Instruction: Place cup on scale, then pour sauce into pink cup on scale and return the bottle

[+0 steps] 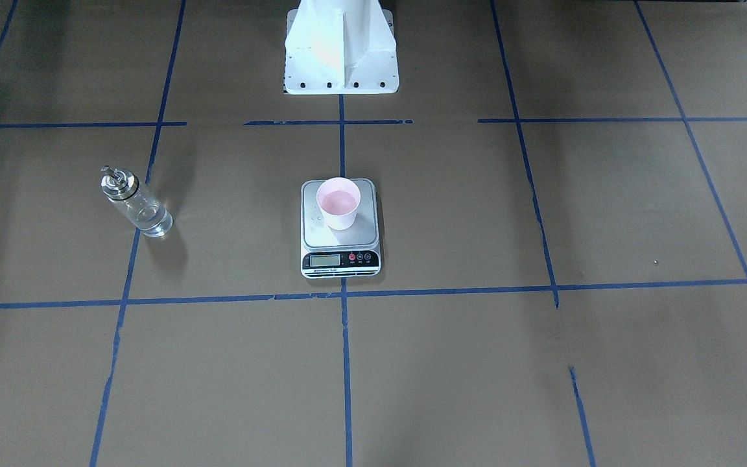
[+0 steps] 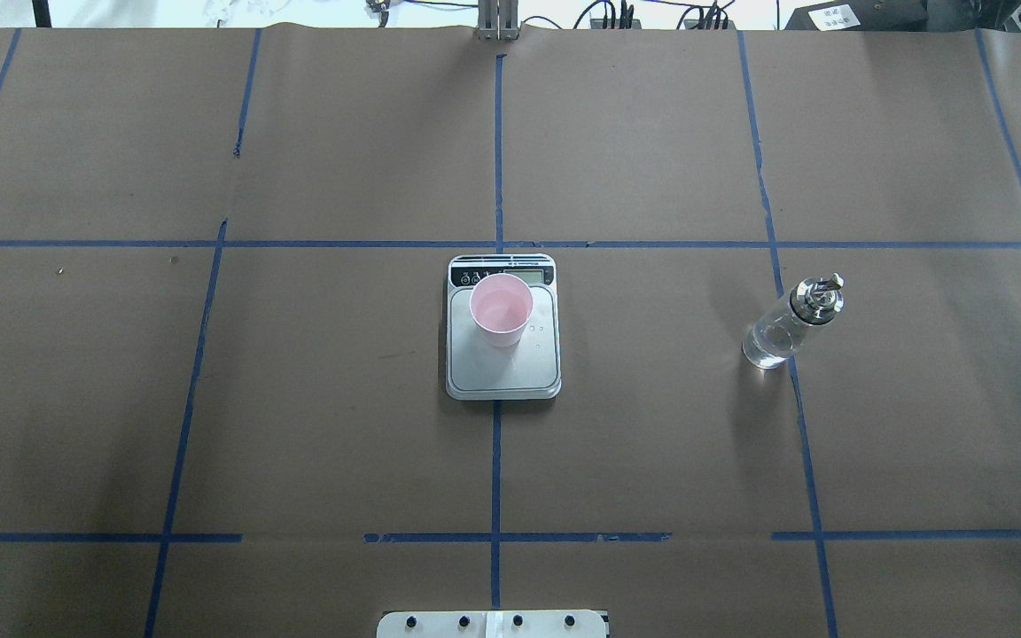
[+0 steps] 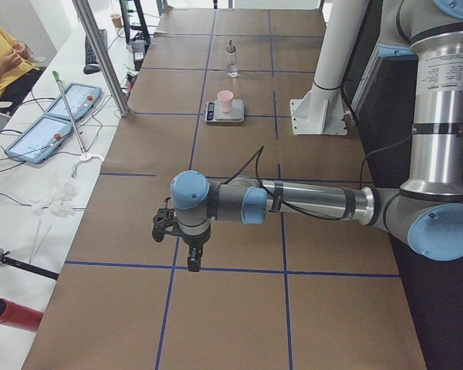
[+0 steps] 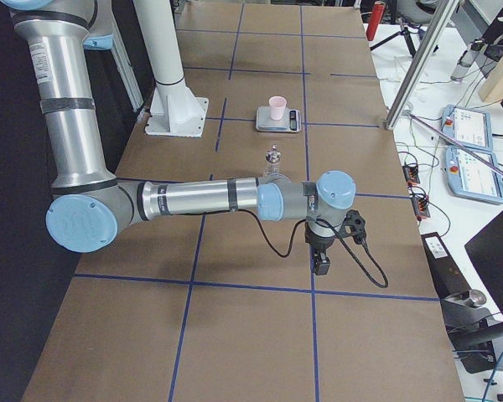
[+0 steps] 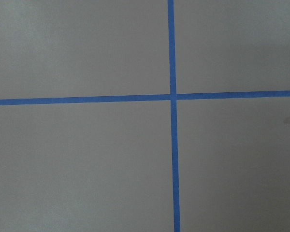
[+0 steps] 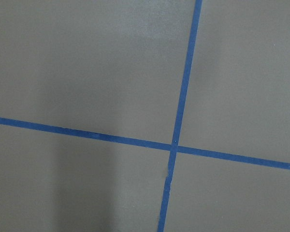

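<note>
- Cup (image 2: 501,308): upright on the scale (image 2: 503,372), on the far half of its platform, next to the display strip.
- Scale: mid-worktop (image 2: 652,443), on a blue tape line (image 2: 495,461).
- Bottle (image 2: 785,328): upright on the worktop, well apart to the scale's right; clear sauce (image 2: 766,344) fills its lower part.
- Left end effector (image 3: 193,264) and right end effector (image 4: 321,266): each hangs over bare worktop, far from the scale and holding nothing; their opening cannot be told.
</note>
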Action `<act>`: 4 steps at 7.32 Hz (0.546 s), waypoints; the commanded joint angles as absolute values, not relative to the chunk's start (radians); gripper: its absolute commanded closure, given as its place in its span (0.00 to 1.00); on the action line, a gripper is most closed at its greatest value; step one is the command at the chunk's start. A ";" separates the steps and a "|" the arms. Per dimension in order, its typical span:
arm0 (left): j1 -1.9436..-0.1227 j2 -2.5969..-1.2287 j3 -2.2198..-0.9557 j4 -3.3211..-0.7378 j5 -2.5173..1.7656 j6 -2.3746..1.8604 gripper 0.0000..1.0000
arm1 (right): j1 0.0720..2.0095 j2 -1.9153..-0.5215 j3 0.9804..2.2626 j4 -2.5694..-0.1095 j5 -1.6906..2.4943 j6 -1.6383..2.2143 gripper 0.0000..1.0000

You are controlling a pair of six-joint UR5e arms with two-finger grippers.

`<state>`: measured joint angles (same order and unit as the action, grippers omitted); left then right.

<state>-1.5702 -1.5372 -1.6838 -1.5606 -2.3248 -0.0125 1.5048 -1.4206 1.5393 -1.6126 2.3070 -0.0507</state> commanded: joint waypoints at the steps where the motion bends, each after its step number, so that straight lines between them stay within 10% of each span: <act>1: -1.565 -1.539 -1.687 -1.562 -2.324 -0.012 0.00 | 1.505 -1.417 1.537 -1.612 2.306 -0.051 0.00; 4: -1.563 -1.539 -1.684 -1.563 -2.326 -0.009 0.00 | 1.505 -1.414 1.543 -1.609 2.330 -0.048 0.00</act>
